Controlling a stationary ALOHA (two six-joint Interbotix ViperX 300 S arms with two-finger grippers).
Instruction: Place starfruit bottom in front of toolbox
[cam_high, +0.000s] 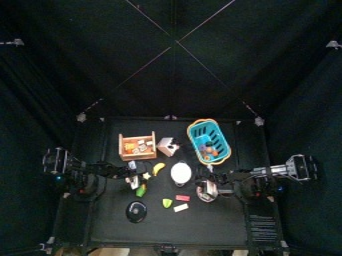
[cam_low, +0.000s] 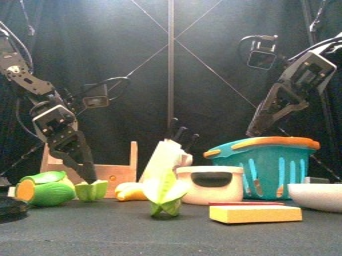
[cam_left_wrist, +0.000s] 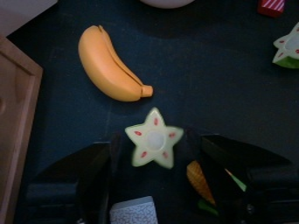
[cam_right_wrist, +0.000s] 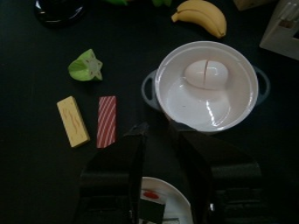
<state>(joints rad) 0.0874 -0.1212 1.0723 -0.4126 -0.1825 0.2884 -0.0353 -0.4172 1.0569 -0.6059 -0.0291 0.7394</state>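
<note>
1. judging the task as barely begun: finding the pale green star-shaped starfruit slice (cam_left_wrist: 155, 136) lying flat on the black bench (cam_left_wrist: 222, 87), near the orange-brown wooden toolbox (cam_left_wrist: 14, 105) but apart from it.
2. seeing the left pincer (cam_left_wrist: 160, 162) spread, hanging over the slice with one jaw on either side, pinching nothing.
3. judging what is left: closing on the slice, lifting it, setting it down in front of the toolbox, letting go.
4. being unable to tell from the wrist view whether the slice's present spot already counts as in front.
5. noting the right pincer (cam_right_wrist: 163, 188) resting above the white round plate (cam_right_wrist: 211, 83); its jaws are standing open.
6. counting one toolbox, one bright blue slatted basket (cam_high: 209, 140), one yellow banana (cam_left_wrist: 111, 63) and one bowl.
7. counting one flat yellow block (cam_right_wrist: 73, 120) and one red striped block (cam_right_wrist: 107, 120), lying side by side.
8. counting a second green starfruit piece (cam_left_wrist: 286, 44) well apart from the slice; leaving smaller items uncounted, being too small to tell.
</note>
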